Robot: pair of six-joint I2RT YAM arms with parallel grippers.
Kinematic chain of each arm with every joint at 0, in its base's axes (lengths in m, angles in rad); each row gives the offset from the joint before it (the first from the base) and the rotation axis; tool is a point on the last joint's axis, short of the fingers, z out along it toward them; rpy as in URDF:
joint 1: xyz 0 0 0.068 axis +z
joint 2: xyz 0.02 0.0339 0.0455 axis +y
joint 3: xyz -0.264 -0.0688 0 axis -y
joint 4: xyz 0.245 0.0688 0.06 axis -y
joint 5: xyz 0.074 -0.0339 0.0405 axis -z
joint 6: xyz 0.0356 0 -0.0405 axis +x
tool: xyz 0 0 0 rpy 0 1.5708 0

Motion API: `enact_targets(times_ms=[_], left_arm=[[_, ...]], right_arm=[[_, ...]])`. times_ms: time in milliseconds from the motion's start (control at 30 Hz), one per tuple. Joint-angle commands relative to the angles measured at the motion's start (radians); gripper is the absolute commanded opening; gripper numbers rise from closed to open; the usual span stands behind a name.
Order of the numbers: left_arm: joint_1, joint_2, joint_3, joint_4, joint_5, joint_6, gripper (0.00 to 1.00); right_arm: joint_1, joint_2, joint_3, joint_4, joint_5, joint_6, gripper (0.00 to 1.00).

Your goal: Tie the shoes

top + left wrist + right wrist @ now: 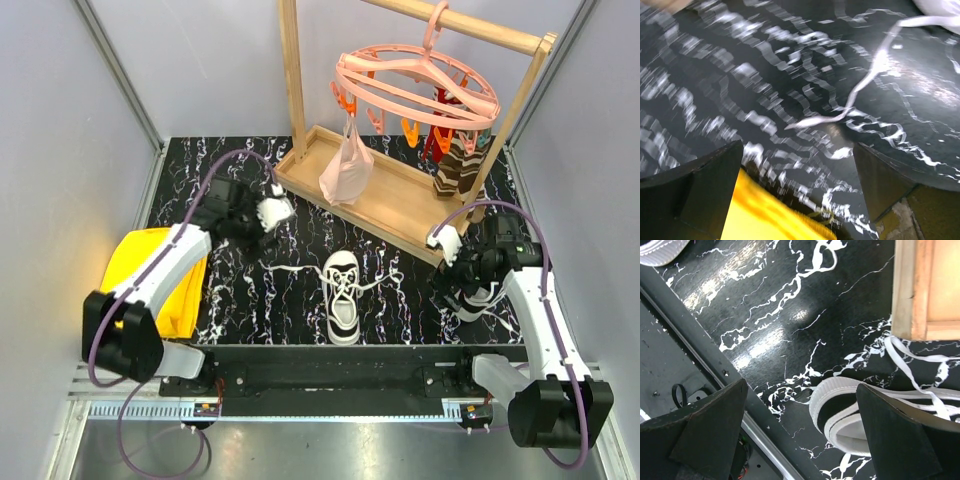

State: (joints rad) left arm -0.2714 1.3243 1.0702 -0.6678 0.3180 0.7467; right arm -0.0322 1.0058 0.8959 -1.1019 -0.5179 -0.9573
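Observation:
One black sneaker (pixel 342 296) with a white sole stands in the middle of the black marbled table, its white laces (pixel 292 272) spread loose to both sides. The second sneaker (pixel 478 297) sits at the right, partly under my right arm; its heel (pixel 840 410) and a loose lace (pixel 912 362) show in the right wrist view. My right gripper (pixel 800 432) is open just above that heel, holding nothing. My left gripper (pixel 268 212) is open and empty at the far left, above the table; a loose lace end (pixel 860 92) lies ahead of it in the blurred left wrist view.
A yellow cloth (pixel 160 285) lies at the left under my left arm, and shows in the left wrist view (pixel 770 215). A wooden rack (pixel 395 195) with a pink hanger ring (pixel 415 85), a hanging bag and brown striped socks (pixel 458 168) stands at the back. The table's front rail (pixel 700 347) is near.

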Motion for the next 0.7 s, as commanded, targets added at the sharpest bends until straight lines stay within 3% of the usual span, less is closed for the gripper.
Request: enact_targets(times_ms=[0, 100, 233, 433, 667], left_arm=[[-0.086, 0.11, 0.028, 0.045, 0.079, 0.134, 0.99], [-0.13, 0.211, 0.04, 0.069, 0.087, 0.14, 0.97], [-0.163, 0.303, 0.051, 0.068, 0.095, 0.216, 0.77], [-0.176, 0.381, 0.04, 0.065, 0.026, 0.295, 0.67], [-0.181, 0.449, 0.011, 0.063, -0.014, 0.356, 0.43]], right_arm=[[0.011, 0.016, 0.0, -0.001, -0.013, -0.04, 1.0], [0.014, 0.024, -0.009, 0.014, -0.007, -0.046, 1.0], [0.02, 0.034, -0.018, 0.025, 0.001, -0.061, 1.0], [0.035, 0.062, -0.018, 0.062, -0.001, -0.049, 1.0], [0.144, 0.111, -0.012, 0.138, 0.027, 0.009, 1.0]])
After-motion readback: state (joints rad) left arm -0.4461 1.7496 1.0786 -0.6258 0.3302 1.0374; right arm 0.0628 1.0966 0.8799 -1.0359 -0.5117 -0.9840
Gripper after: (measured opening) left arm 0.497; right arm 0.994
